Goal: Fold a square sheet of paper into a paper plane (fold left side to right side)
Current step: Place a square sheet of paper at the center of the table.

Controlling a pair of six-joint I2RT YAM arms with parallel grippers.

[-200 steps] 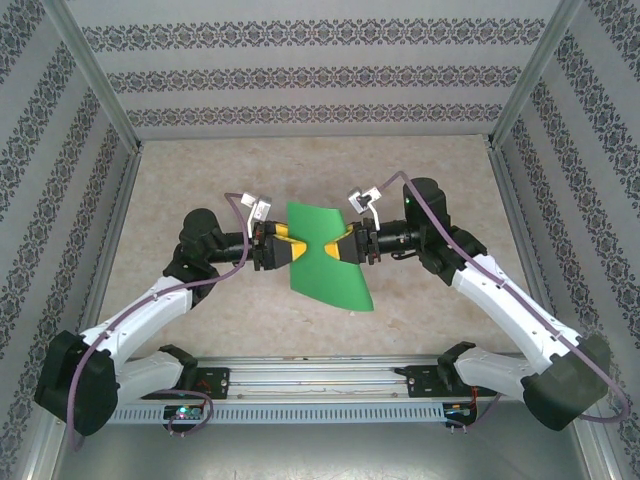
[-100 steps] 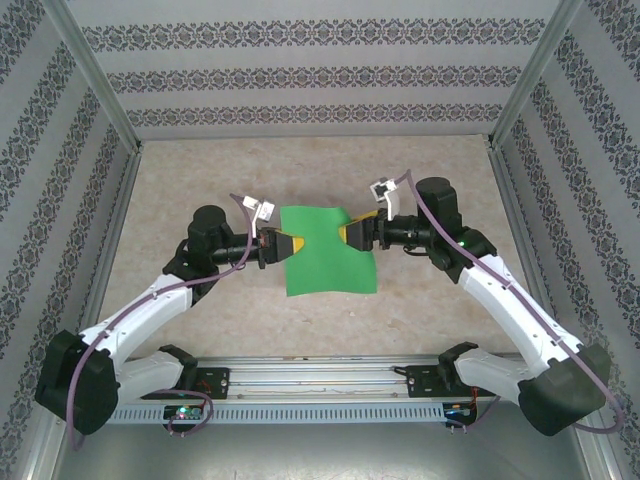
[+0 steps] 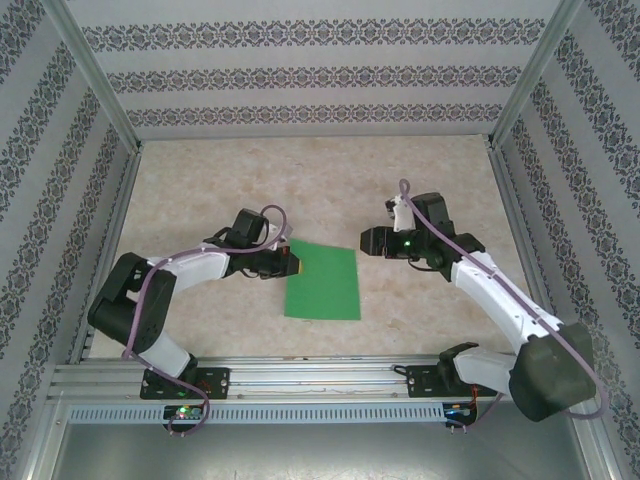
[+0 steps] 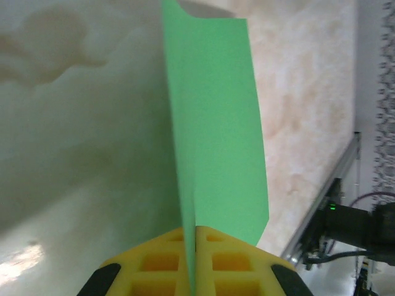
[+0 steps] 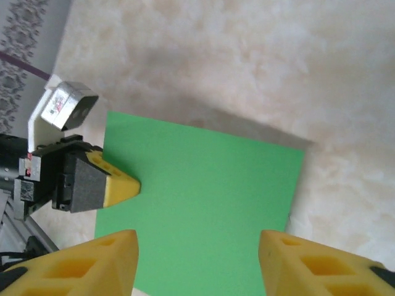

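Green paper, the square sheet of paper (image 3: 322, 284), lay near the middle of the pale, marbled table (image 3: 420, 170), its four edges straight and no crease that I could see. The left gripper (image 3: 292, 264) had come in low from the side and was clamped on the sheet's left edge, close to the far corner. Through the left wrist camera, the yellow pads (image 4: 162, 262) were pressed together with the thin edge pinched between them. The right gripper (image 3: 365, 241) stood just off the far right corner, clear of the paper, and its yellow fingers (image 5: 102, 265) were spread apart with nothing in them. The far edge threw a narrow shadow on the tabletop. Bare table ran wide beyond the sheet toward the patterned back wall (image 3: 320, 80), with less room toward the metal rail (image 3: 320, 373) at the near side.
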